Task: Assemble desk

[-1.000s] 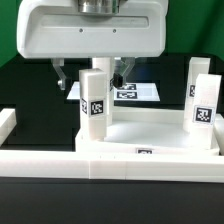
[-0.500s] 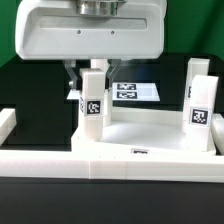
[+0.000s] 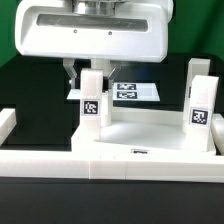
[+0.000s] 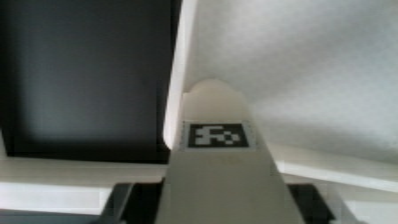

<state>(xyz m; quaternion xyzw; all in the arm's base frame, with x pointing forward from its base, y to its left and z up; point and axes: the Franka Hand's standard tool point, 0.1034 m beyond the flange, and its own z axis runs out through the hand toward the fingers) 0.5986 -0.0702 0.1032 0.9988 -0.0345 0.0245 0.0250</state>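
Item: upright leg (image 3: 93, 104), standing at nine o'clock on the desk top (image 3: 150, 140); I am clamping the jaws, half-closed, around its upper end, presumably to seat it.

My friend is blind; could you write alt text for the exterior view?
A robot gripper is closed on an upright white desk leg standing on the desk top. Two more legs stand at the exterior view's right.

Black tabletop (image 3: 30, 95) — green wall (image 3: 195, 25) behind, even light.
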